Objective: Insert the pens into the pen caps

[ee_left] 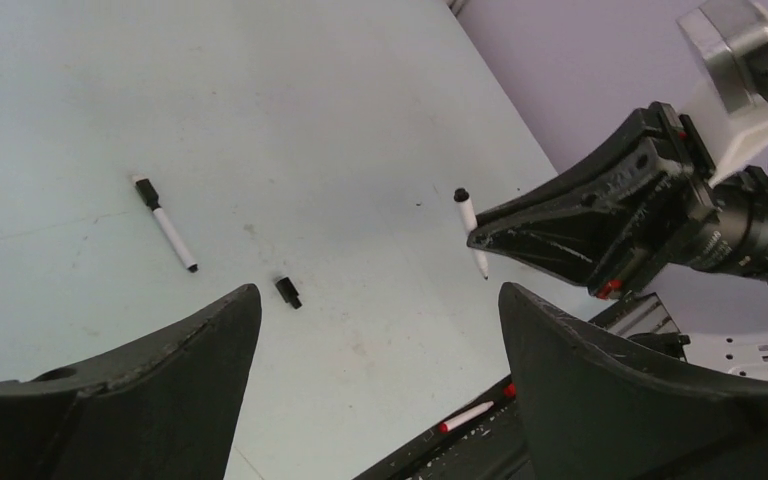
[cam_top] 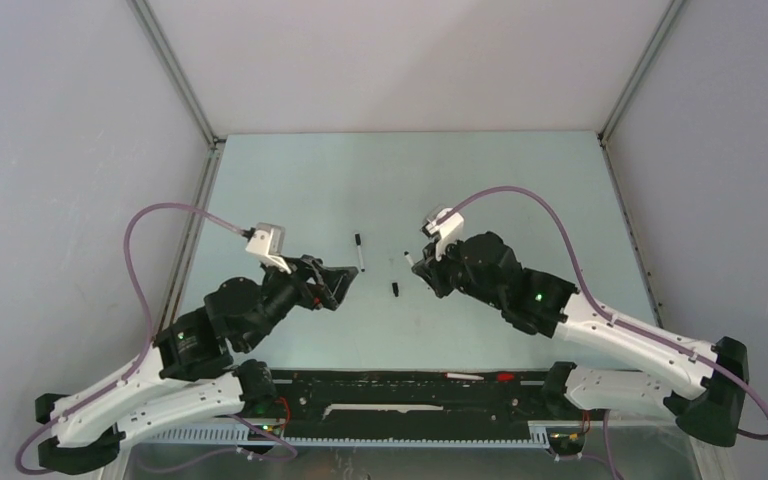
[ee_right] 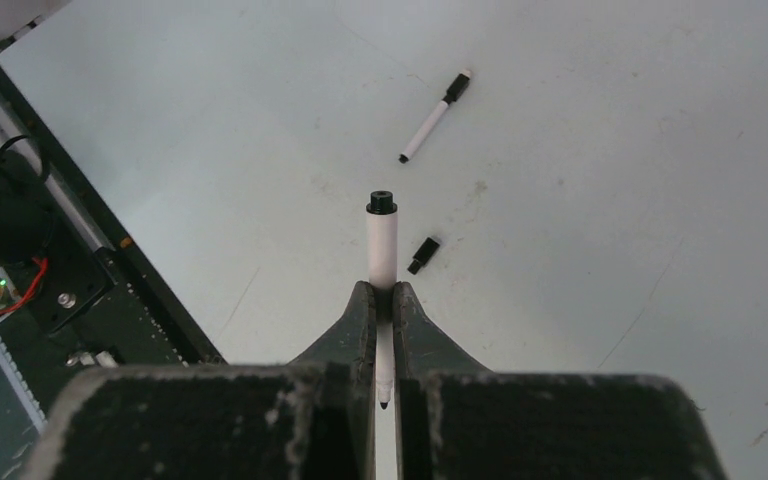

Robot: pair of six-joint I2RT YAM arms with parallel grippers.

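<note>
My right gripper (ee_right: 381, 296) is shut on a white pen (ee_right: 382, 240), held off the table. The pen's black-ringed end points away from the wrist and its bare nib sits back between the fingers. In the left wrist view this pen (ee_left: 470, 228) sticks out of the right fingers (ee_left: 570, 225), nib down. A loose black pen cap (cam_top: 396, 289) (ee_left: 288, 291) (ee_right: 423, 254) lies on the table between the two grippers. A second white pen (cam_top: 360, 252) (ee_left: 165, 222) (ee_right: 430, 118) with a black section near one end lies flat beyond it. My left gripper (ee_left: 378, 300) (cam_top: 348, 280) is open and holds nothing, just left of the cap.
A pale green table (cam_top: 290, 190) is walled at the back and on both sides. A black rail (cam_top: 410, 385) runs along the near edge, with a white red-ended pen (ee_left: 470, 415) and a separate red cap lying on it. Purple cables (cam_top: 150, 225) loop above both arms.
</note>
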